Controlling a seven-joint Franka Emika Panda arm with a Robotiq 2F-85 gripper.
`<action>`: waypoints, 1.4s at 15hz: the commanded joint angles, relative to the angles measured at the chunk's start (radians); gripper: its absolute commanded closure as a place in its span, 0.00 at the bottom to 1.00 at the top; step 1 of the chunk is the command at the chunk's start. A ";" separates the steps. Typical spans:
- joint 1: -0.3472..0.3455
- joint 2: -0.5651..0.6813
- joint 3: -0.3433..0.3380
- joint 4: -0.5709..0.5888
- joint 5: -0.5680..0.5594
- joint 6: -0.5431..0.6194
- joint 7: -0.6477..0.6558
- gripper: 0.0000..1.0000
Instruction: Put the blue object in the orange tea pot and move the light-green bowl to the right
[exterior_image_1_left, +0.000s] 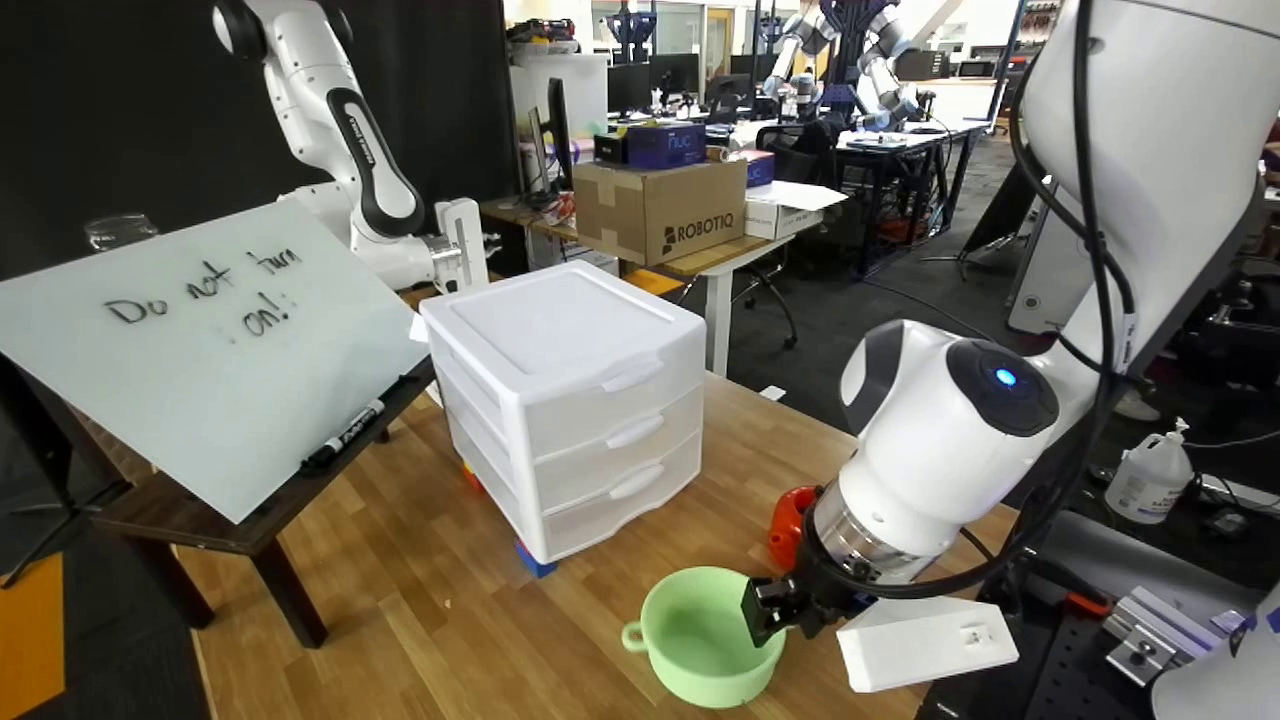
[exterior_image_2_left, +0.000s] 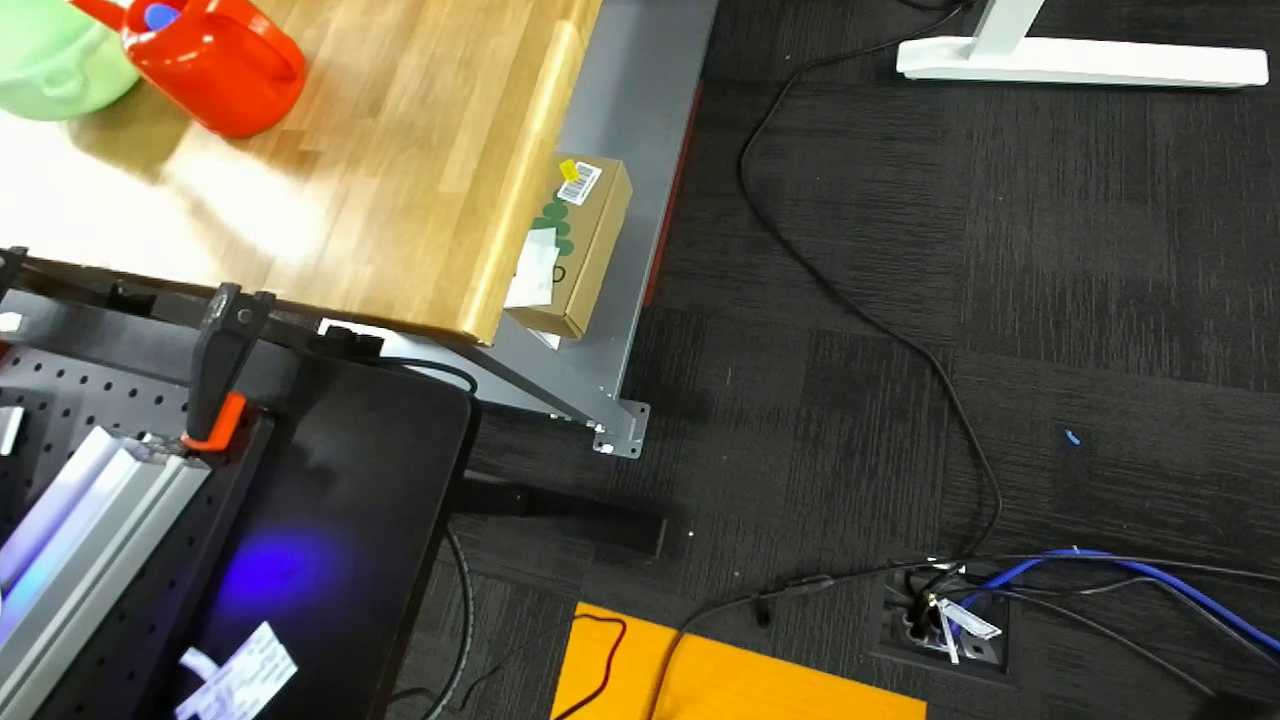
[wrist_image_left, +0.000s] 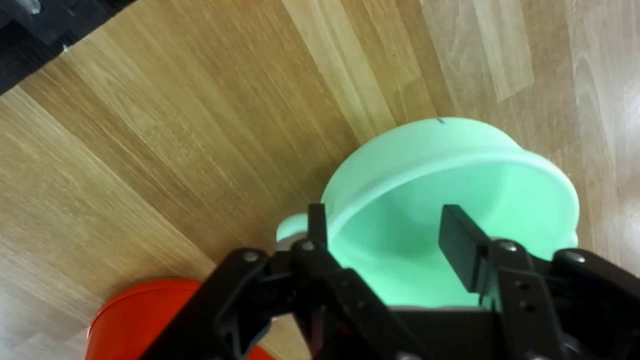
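The light-green bowl stands upright on the wooden table, and nothing shows inside it. My gripper is open at the bowl: in the wrist view the left finger appears beside the rim's outer side, near a small handle, while the right finger is over the hollow. Whether either touches the bowl, I cannot tell. Just behind my wrist sits the orange tea pot, partly hidden there; an exterior view shows its red body close by the bowl. The blue object shows in the pot's top opening.
White drawers stand on the table, with a blue block at their base. A whiteboard leans on a small dark stand beside them. Black clamps sit along the table edge at my base.
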 joint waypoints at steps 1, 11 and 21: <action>-0.024 0.010 0.008 0.017 -0.027 0.039 0.000 0.09; 0.163 0.075 0.105 -0.021 0.115 -0.205 -0.173 0.00; 0.111 0.133 0.369 0.000 0.413 -0.336 -0.462 0.00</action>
